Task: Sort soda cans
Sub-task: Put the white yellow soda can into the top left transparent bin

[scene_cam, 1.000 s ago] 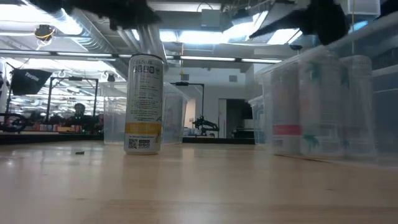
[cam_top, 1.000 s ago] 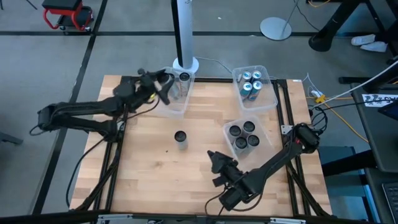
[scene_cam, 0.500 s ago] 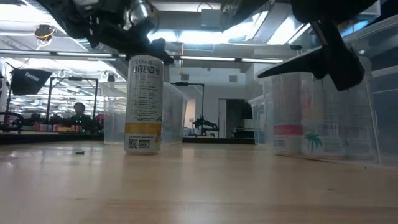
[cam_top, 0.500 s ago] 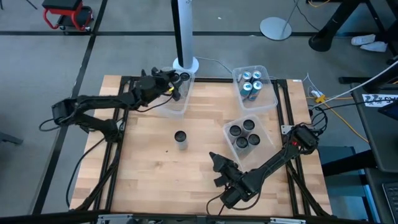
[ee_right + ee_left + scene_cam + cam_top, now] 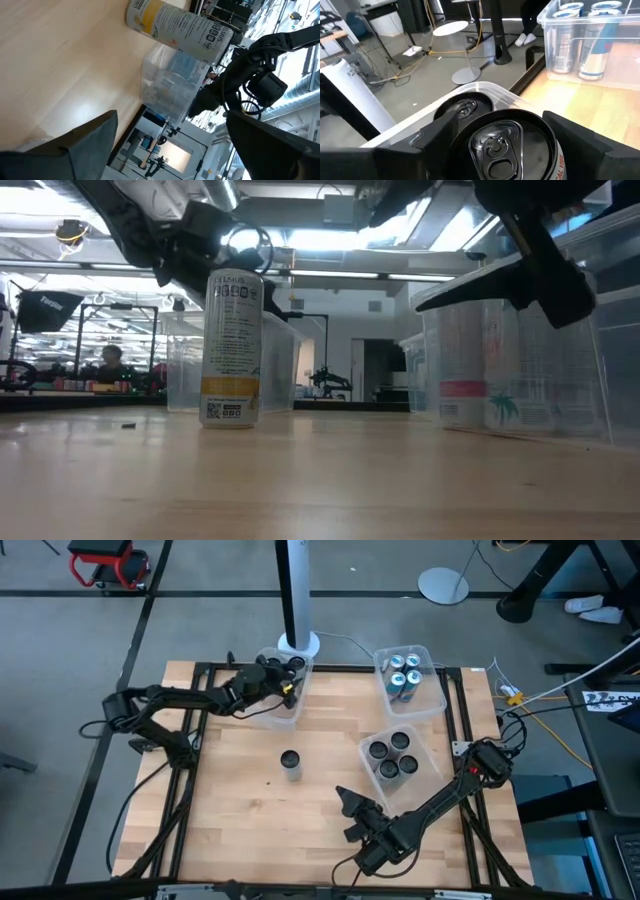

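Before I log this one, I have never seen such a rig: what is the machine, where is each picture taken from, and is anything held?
These are two dark jointed robot arms at a wooden table, each ending in a two-finger gripper. One picture looks straight down, one sits at table height, and one camera rides on each wrist. On the table stand three clear plastic bins: the far left bin, the far right bin of blue-and-silver cans, and the nearer bin of dark-topped cans. One pale silver can with a yellow band stands alone on the wood. The left gripper is over the far left bin, holding a black-topped can between its fingers, above another can already inside. The right gripper waits open near the front edge, holding nothing.
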